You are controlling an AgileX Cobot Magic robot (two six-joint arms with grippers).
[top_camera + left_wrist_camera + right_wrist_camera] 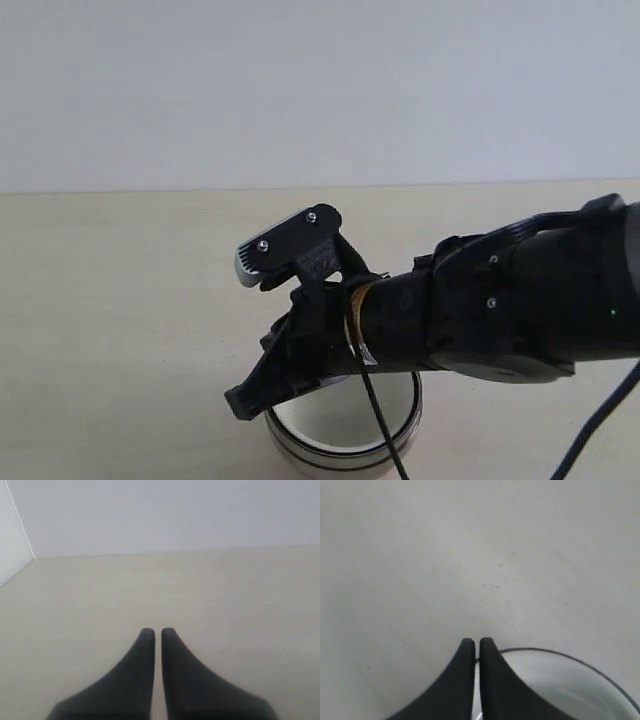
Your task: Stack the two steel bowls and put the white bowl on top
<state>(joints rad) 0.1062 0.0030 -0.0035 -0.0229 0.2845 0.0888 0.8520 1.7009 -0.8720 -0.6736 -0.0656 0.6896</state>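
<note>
The white bowl (335,418), nested in a steel bowl (345,458) well away from the tabletop's (120,300) wall-side edge, is found just beneath the nearer right pincer (476,644), pressed together and empty; the left pincer (157,631) is likewise closed.

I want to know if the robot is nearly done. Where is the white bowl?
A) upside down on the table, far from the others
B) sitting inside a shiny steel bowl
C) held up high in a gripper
B: the white bowl sits nested inside the steel bowl, and the right gripper over it is shut with nothing in it.
</note>
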